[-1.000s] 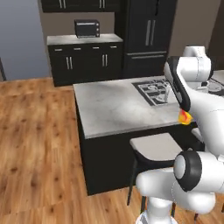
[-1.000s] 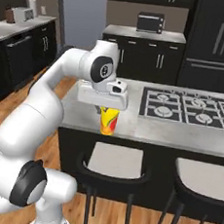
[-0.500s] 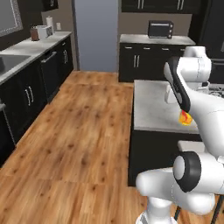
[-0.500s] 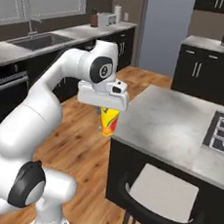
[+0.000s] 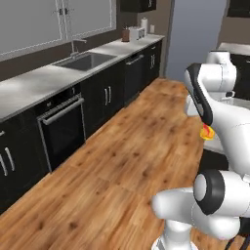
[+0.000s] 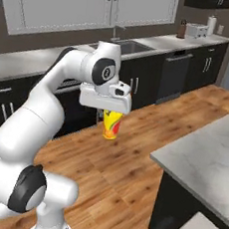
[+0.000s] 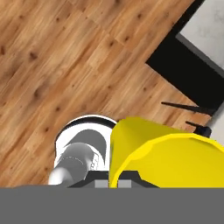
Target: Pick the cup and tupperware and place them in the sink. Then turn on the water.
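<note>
The cup (image 6: 112, 124) hangs mid-frame in the right base view, clenched in the gripper (image 6: 109, 114) above the wooden floor (image 6: 132, 153). In the left base view, the sink (image 5: 84, 61) sits at upper left, set into the grey surface (image 5: 34, 84), well apart.

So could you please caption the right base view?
Gripper carries the yellow cup above the wood floor, sink behind.

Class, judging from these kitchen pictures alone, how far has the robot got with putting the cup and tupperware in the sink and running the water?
Done: the cup is lifted, hanging above the wooden floor.
In hand: the gripper is shut on it; the sink lies across the room.
Left: put the cup in the sink, fetch the tupperware, turn on the faucet, where no stream shows.
</note>
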Robot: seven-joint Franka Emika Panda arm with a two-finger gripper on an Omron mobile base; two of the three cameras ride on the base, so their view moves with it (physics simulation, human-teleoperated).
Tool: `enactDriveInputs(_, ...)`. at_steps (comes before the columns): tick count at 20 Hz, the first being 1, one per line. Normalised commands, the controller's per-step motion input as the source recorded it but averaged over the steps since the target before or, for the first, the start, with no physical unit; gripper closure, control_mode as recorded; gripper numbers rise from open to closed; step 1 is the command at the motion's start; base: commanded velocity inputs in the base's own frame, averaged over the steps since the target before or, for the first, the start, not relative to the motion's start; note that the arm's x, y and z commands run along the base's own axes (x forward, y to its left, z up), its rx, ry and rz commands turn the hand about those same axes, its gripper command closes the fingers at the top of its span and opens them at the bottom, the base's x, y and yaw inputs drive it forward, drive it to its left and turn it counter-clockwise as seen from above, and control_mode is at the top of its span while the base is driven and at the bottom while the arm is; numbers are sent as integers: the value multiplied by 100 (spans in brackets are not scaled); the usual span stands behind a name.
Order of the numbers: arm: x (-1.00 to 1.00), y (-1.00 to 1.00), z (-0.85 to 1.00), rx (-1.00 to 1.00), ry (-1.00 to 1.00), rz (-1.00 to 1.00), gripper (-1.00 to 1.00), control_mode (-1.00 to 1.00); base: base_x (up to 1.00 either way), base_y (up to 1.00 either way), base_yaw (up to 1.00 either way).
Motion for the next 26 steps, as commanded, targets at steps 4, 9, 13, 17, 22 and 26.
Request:
enactDriveInputs(4, 0, 0, 0, 0, 0, 0, 100, 100, 14, 65, 52)
enactDriveInputs(9, 0, 0, 0, 0, 0, 0, 100, 100, 33, 95, 27)
enactDriveInputs(13, 0, 0, 0, 0, 0, 0, 100, 100, 55, 97, 10)
enactDriveInputs(17, 0, 0, 0, 0, 0, 0, 100, 100, 67, 92, 6)
enactDriveInputs(22, 0, 0, 0, 0, 0, 0, 100, 100, 77, 74, 7)
enactDriveInputs(26, 0, 0, 0, 0, 0, 0, 100, 100, 83, 48, 14)
